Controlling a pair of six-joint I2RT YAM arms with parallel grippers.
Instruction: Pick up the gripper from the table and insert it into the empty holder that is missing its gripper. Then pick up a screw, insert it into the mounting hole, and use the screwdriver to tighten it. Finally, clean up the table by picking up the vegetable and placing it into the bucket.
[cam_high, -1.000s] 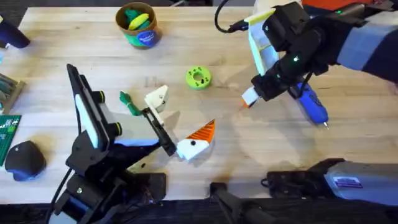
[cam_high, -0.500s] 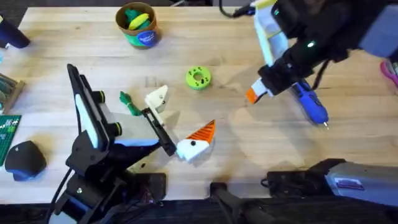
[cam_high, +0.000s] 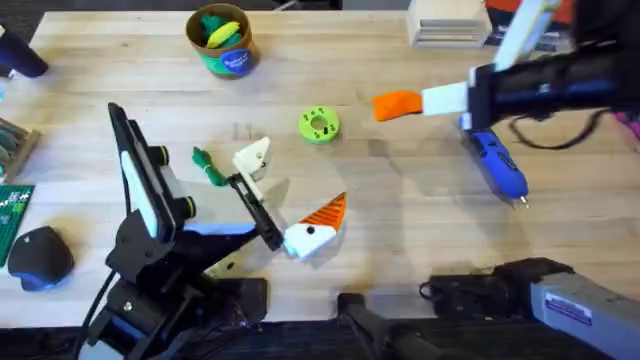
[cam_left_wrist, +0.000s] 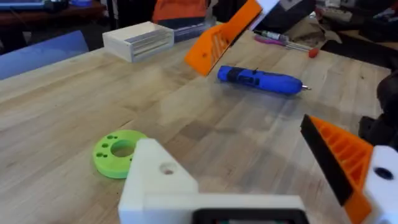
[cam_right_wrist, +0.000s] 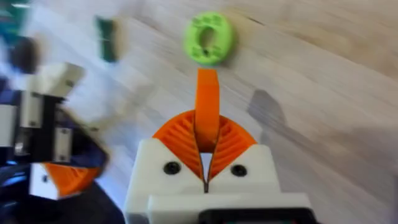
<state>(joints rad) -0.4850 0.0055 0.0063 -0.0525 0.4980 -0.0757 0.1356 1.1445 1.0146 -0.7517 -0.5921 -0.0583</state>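
Note:
My right gripper (cam_high: 425, 100) (cam_right_wrist: 207, 146) hovers above the table, shut on the small orange ribbed gripper (cam_high: 396, 104) (cam_right_wrist: 207, 109) (cam_left_wrist: 221, 38). Just beneath that arm the blue screwdriver (cam_high: 497, 167) (cam_left_wrist: 261, 79) lies flat. My left gripper (cam_high: 283, 195) (cam_left_wrist: 261, 186) rests open at centre-left. One of its fingers is the bare white empty holder (cam_high: 252, 158) (cam_left_wrist: 158, 183) with the dark mounting hole (cam_left_wrist: 166, 168); the other carries an orange fin (cam_high: 325, 213). The dark-green vegetable (cam_high: 207, 165) (cam_right_wrist: 106, 38) lies beside the holder. At the back left stands the tan bucket (cam_high: 222, 62) with toys inside. The screw is out of view.
A bright green holed disc (cam_high: 319, 125) (cam_left_wrist: 118, 152) (cam_right_wrist: 210, 37) lies mid-table between the two grippers. A white box (cam_high: 448, 20) (cam_left_wrist: 138, 40) sits at the back right. A dark rounded object (cam_high: 40, 255) and a green circuit board (cam_high: 12, 215) lie at the left edge.
My right arm rose and swung toward the back of the table, turning level, with the orange gripper still clamped in it. The left arm and the table items stayed put.

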